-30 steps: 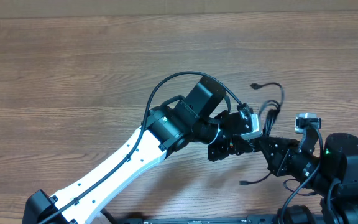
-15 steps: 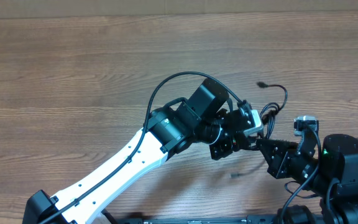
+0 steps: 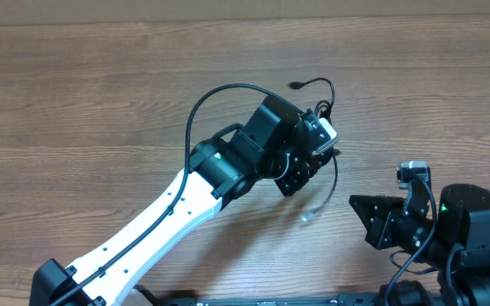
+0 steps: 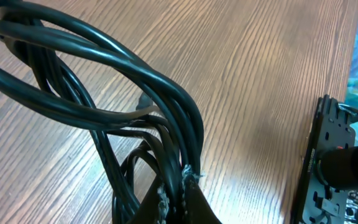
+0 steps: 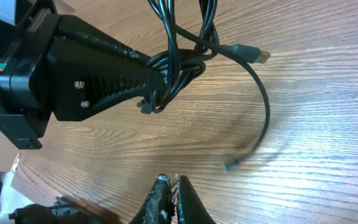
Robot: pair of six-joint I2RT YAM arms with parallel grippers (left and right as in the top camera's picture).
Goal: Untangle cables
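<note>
The cables (image 3: 327,88) are a bunch of thin black cords. My left gripper (image 3: 328,151) is shut on them and holds the bunch above the table. In the left wrist view the cables (image 4: 166,93) loop up out of the left gripper (image 4: 182,186), pinched between its pads. One cord arcs up to a small plug (image 3: 298,85). Another hangs down to a blurred free end (image 3: 308,217). The right wrist view shows the knot (image 5: 173,62) at the tip of the left gripper's fingers (image 5: 104,71) and a USB plug (image 5: 260,56). My right gripper (image 5: 171,182) is shut and holds nothing, apart from the cords.
The wooden table (image 3: 100,102) stretches to the left and back. The right arm's black base (image 3: 470,229) sits at the lower right, and the white left arm (image 3: 160,221) crosses the front middle.
My left gripper has swung up and to the left with the cable bunch, away from the right gripper. The cords have left the right gripper's side, and one end now dangles between them.
</note>
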